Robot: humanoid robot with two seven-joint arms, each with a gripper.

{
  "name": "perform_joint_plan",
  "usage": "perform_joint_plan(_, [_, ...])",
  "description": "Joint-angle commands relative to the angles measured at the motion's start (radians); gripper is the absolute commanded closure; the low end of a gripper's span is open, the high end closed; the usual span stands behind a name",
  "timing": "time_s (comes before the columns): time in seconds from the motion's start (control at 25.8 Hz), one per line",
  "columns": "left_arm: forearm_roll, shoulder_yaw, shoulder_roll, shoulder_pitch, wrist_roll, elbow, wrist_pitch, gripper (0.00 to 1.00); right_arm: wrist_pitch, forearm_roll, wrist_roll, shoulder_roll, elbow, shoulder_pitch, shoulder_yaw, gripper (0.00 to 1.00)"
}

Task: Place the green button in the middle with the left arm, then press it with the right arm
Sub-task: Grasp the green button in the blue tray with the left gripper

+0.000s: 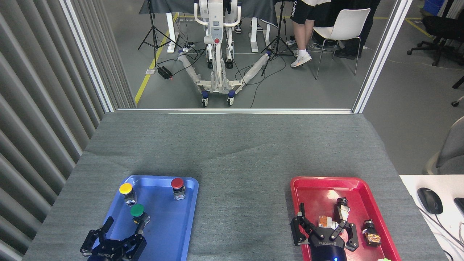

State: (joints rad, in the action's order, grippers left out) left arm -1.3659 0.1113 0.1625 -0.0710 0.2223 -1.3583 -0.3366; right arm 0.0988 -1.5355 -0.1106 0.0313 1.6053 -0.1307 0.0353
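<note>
A grey cloth (232, 163) covers the table, bare in the middle between a blue tray (174, 232) and a red tray (319, 188). Both the left gripper (125, 224) and right gripper (323, 222) have jaws spread. The green button (137, 211) stands in the blue tray, just beyond the left fingertips.

Two trays lie on the counter (232, 152): one blue tray (174, 232) and one red tray (315, 192). The blue tray holds three push-buttons: one green button (137, 210), one yellow-capped button (126, 189), one red-capped button (177, 183). Two grippers show: left gripper (124, 226), right gripper (325, 222).
</note>
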Motion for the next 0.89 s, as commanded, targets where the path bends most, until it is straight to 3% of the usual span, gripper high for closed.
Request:
perform_joint_plan(0.0, [-0.047,-0.005,0.035,0.01,-0.009,0.056,-0.044,0.02,-0.01,-0.002,0.008,-0.004,0.028,-0.01,-0.002,0.0])
perform_joint_plan(0.19, [-0.067,-0.015,0.075,0.119,-0.012,0.226,-0.113,0.02,0.027,-0.003,0.003,0.005,0.033,-0.053,-0.037,0.0])
perform_joint_plan(0.62, [-0.067,-0.101,0.084,0.241,-0.015,0.37,-0.148,0.03,-0.021,-0.002,-0.004,0.041,0.065,-0.066,-0.015,0.0])
perform_joint_plan(0.85, [-0.065,-0.099,0.083,0.286,-0.015,0.433,-0.117,0.03,-0.03,-0.029,0.005,-0.01,0.073,-0.067,-0.015,0.0])
